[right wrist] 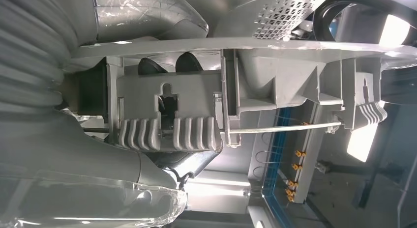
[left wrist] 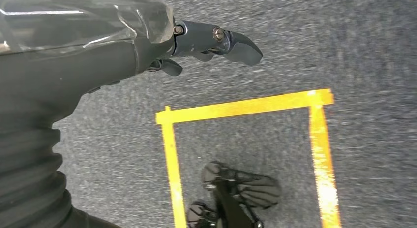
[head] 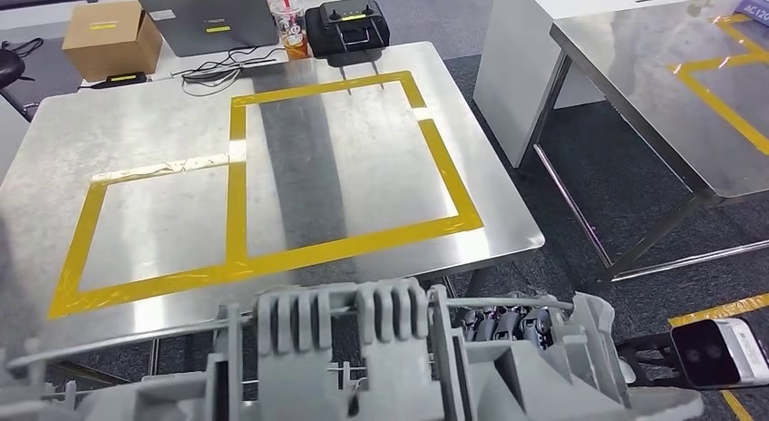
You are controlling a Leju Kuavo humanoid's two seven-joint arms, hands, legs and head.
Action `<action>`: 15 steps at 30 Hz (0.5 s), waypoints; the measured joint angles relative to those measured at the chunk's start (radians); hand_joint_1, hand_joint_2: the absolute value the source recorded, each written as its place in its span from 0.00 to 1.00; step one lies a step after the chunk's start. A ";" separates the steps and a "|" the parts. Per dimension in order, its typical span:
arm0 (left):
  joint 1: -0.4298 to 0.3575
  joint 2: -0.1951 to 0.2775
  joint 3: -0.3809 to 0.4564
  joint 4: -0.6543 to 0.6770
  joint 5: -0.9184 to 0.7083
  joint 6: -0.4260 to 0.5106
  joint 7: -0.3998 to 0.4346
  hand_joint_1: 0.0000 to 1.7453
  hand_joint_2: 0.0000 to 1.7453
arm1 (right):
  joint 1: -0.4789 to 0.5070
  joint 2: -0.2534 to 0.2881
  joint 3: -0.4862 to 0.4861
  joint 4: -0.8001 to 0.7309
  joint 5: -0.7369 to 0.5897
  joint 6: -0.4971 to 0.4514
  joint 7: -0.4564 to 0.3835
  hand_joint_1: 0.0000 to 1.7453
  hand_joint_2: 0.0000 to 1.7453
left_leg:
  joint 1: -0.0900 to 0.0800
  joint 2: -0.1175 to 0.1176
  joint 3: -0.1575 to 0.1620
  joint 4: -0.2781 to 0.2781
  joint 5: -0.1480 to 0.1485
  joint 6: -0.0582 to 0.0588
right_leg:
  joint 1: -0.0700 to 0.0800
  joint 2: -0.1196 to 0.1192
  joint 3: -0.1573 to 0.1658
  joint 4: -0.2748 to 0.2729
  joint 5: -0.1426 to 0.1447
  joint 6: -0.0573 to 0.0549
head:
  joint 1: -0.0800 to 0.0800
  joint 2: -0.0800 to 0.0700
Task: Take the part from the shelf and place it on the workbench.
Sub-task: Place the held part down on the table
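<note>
Gripping the grey plastic part [right wrist: 206, 115], the right hand [right wrist: 162, 66] is seen in the right wrist view with its thick thumb lying along one side of the moulding and dark fingertips [right wrist: 184, 61] showing behind the flat flange on the other. The part is thus held between thumb and fingers, close against the palm. In the head view the same part [head: 363, 348] is carried low across the foreground, its ribbed clips and thin wire rod uppermost, with dark fingers of the right hand [head: 508, 323] tucked behind its right-hand end. It is held in the air in front of the near edge of the steel surface [head: 163, 131] and is not yet resting on it. The surface is marked with yellow tape rectangles [head: 238, 194]. At its far edge are a cardboard box [head: 111, 38], a laptop [head: 210, 20], a drink cup [head: 292, 26] and a black case [head: 349, 26].

The left hand [left wrist: 196, 46] is seen in the left wrist view hanging over grey carpet [left wrist: 344, 41], above a yellow tape outline [left wrist: 246, 107] on the floor. Nothing is held in it; its thumb is extended, and a darker finger is curled beneath.
</note>
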 joint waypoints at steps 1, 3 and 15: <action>0.001 0.001 0.000 0.000 0.000 -0.001 0.000 0.00 1.00 | 0.001 0.001 -0.001 0.000 0.005 0.000 -0.001 1.00 1.00 | -0.001 0.001 0.010 -0.047 0.046 0.005 | 0.002 0.001 0.007 0.000 -0.009 0.005 | 0.000 0.000; 0.003 0.001 0.000 0.000 0.000 -0.002 0.000 0.00 1.00 | 0.003 0.002 -0.004 -0.003 0.022 0.000 -0.004 1.00 1.00 | -0.007 -0.001 0.020 -0.081 0.090 0.016 | 0.005 0.004 0.014 0.000 -0.023 0.017 | -0.001 0.000; 0.002 0.002 0.000 0.000 0.000 -0.020 -0.003 0.00 1.00 | 0.000 0.002 -0.014 -0.017 0.055 -0.003 -0.021 1.00 1.00 | -0.026 -0.032 0.048 -0.098 0.088 0.056 | 0.007 0.008 -0.092 0.109 -0.045 0.036 | 0.001 0.000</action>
